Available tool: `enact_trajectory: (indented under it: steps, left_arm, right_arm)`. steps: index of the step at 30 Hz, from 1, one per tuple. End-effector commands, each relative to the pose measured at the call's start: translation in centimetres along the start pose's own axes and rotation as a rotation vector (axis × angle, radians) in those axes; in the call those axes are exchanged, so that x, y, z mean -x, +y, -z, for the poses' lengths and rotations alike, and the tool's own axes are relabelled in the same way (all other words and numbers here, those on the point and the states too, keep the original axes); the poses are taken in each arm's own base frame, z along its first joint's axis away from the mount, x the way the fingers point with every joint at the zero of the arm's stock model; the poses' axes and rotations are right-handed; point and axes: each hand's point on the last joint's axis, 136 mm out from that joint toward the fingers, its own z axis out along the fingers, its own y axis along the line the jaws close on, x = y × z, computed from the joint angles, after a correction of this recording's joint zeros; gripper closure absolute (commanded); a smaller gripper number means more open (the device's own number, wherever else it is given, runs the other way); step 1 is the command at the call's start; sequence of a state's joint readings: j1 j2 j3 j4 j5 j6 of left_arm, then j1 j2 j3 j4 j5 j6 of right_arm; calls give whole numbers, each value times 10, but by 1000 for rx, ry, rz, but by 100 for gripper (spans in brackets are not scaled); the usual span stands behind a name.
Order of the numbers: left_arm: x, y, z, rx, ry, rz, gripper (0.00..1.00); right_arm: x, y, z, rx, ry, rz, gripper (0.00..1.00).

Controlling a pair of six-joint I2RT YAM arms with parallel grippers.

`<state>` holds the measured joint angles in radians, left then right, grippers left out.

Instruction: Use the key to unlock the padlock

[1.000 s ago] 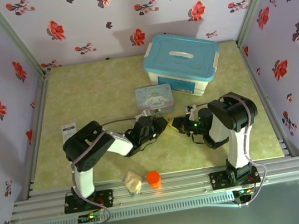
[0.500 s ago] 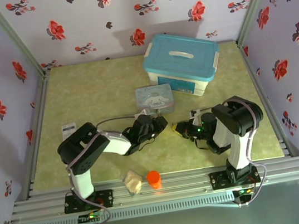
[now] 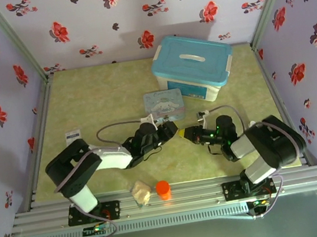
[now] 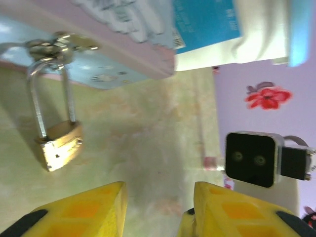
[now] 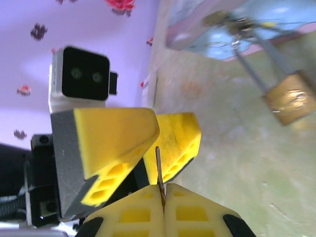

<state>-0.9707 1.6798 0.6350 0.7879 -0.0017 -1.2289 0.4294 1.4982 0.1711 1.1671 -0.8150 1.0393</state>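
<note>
Broadly, you are working on the green table point(image 3: 96, 98), with the blue-lidded storage box point(image 3: 191, 60) well back and out of play. Just in front of it sits the pale cartoon tin point(image 3: 164, 101), and that is your anchor: the padlock point(image 4: 60, 148) hangs from the tin's hasp point(image 4: 57, 44) by its thin shackle point(image 4: 35, 98). Its brass body lies tilted on the table beside the tin's wall. Because it is tethered there, the lock cannot wander far, though I judge it will swing or twist if you push on it.

Both arms reach in low and meet nose to nose in front of the tin. Your left gripper point(image 4: 158, 193) has its yellow jaws parted with the right gripper's tip and the key reaching in between them. It holds nothing and hovers near the padlock without touching it. I read that as a hand ready to take the key from the right gripper.

Your right gripper point(image 5: 163, 195) is pressed fully closed on the key point(image 5: 158, 165), a dark sliver standing up out of the seam between the pads. Pinched at its bow like that, the blade is free for the left gripper to take. From the right wrist view the padlock lies off to the upper right, well apart from the key tip, so insertion is not yet begun. You cannot make out the keyhole from these views; expect to need the lock braced and its keyway turned toward the blade.
</note>
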Motion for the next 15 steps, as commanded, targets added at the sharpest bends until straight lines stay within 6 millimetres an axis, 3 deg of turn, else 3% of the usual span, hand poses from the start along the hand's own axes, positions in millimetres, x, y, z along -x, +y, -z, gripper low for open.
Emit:
enact_trajectory:
  steps: [1, 8, 11, 15]
  left_arm:
    - [7, -35, 18, -149, -35, -90, 62]
    - [3, -62, 42, -287, -25, -167, 71]
    - [-1, -72, 48, -352, -10, -172, 75]
    - [-9, -83, 52, -409, 13, -187, 72]
  right_arm:
    - [-20, 12, -6, -13, 102, 68, 100]
    - [-14, 54, 5, 10, 88, 140, 100]
    - [-13, 62, 8, 14, 88, 148, 100]
    - [-12, 68, 8, 36, 85, 148, 100]
